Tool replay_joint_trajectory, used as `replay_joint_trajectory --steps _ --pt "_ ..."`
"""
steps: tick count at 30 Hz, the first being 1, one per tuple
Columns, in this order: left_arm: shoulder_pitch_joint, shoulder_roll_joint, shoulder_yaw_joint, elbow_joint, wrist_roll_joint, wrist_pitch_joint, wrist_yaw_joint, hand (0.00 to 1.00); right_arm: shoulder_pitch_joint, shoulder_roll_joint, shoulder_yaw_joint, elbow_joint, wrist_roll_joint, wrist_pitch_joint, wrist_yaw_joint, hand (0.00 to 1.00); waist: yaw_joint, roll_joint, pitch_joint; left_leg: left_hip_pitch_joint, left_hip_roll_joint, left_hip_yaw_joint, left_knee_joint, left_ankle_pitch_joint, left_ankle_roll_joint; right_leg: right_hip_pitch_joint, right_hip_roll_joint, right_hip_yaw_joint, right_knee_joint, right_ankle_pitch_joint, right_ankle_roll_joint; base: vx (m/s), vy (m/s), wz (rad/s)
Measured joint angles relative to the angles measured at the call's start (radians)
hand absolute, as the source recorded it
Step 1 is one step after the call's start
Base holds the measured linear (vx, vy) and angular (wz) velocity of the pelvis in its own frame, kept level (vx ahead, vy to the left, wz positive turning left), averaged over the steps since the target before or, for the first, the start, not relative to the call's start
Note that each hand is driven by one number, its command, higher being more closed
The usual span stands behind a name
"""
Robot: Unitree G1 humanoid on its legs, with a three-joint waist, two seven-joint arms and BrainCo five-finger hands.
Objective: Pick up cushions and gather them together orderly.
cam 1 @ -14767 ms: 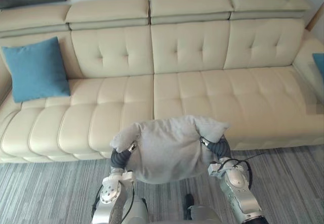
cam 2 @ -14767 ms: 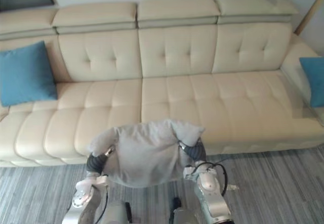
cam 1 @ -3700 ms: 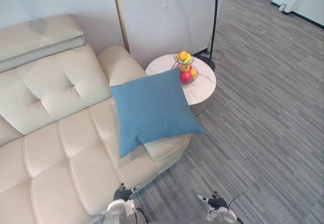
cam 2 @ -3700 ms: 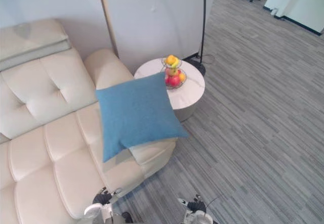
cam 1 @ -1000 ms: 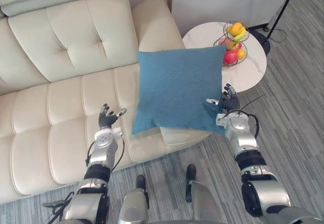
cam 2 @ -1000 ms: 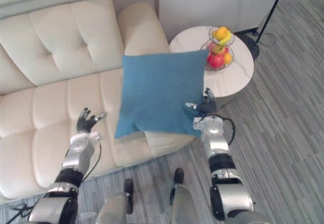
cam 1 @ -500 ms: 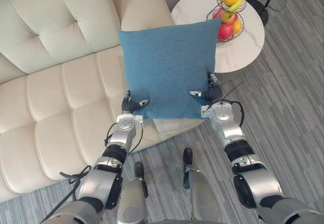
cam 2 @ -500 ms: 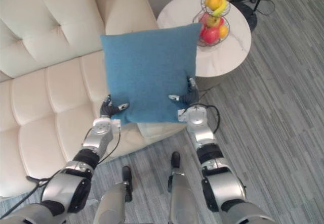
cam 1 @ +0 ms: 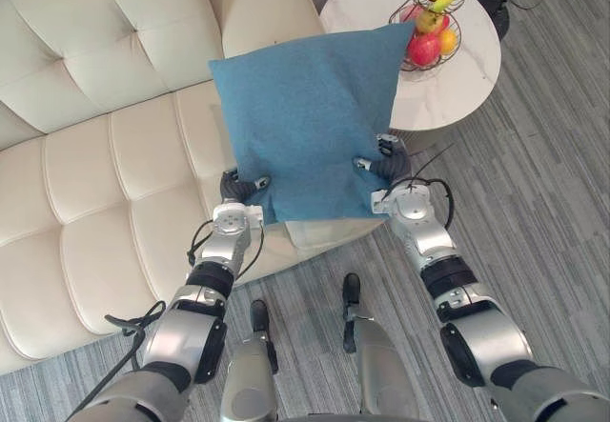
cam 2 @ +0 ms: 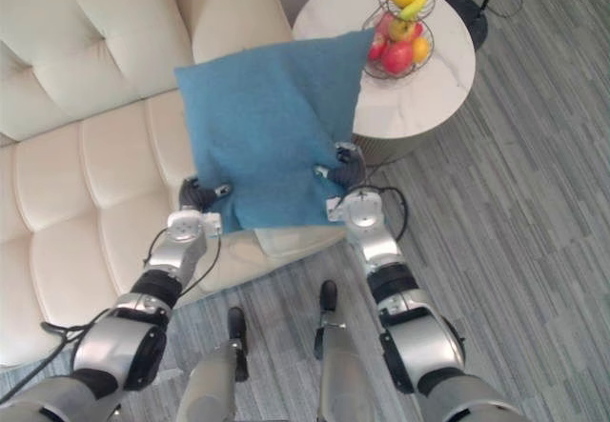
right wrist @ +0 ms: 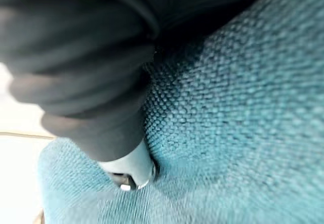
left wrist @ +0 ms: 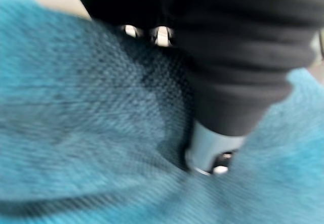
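Observation:
A blue square cushion still rests on the right end of the cream sofa, its top corner tilted toward the side table. My left hand pinches its lower left edge and my right hand its lower right edge, thumbs on the front and fingers behind. In the left wrist view the thumb presses into the blue cloth. The right wrist view shows the same, with the thumb sunk into the cushion.
A round white side table stands right of the sofa arm and carries a tiered wire basket of fruit, close to the cushion's upper right corner. Grey striped carpet spreads to the right and front.
Both hands closed in from the sides a second ago and took the cushion's lower corners. Since then it has tilted, its top corner swinging toward the fruit basket.

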Motion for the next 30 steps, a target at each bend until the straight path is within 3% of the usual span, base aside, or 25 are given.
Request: replay_joint_trajectory --steps 8,13,20,30 --pt "0.251 -0.032 -0.072 -0.387 -0.046 -0.003 0.052 1.0 0.287 0.025 -0.002 -0.219 0.022 0.01 -0.008 1.0 0.015 0.001 -0.001 0.087 -0.008 -0.003 -0.034 -0.001 0.001 0.076 -0.003 -0.004 0.002 -0.019 0.008 0.01 0.005 0.02" --pt "0.449 -0.054 -0.082 -0.595 -0.047 -0.008 0.056 1.0 0.451 0.047 -0.001 -0.411 0.021 0.009 -0.008 1.0 0.015 0.006 -0.011 0.159 -0.018 -0.013 -0.058 -0.004 0.004 0.13 -0.015 -0.017 0.052 -0.068 0.012 0.02 0.005 0.1" --pt "0.77 -0.121 -0.08 -0.848 -0.067 -0.04 0.053 1.0 0.627 0.095 0.023 -0.604 0.021 -0.021 0.011 1.0 0.017 0.036 -0.147 0.243 -0.031 -0.03 -0.096 -0.004 0.005 0.19 -0.038 -0.049 0.088 -0.119 0.025 0.07 0.004 0.12" --pt "0.947 -0.128 -0.072 -1.029 -0.087 -0.112 0.043 1.0 0.74 0.118 0.099 -0.77 0.054 -0.11 0.053 1.0 0.024 0.036 -0.268 0.261 -0.027 -0.041 -0.082 -0.027 0.018 0.254 -0.035 -0.06 0.034 -0.105 0.029 -0.01 0.007 0.04"
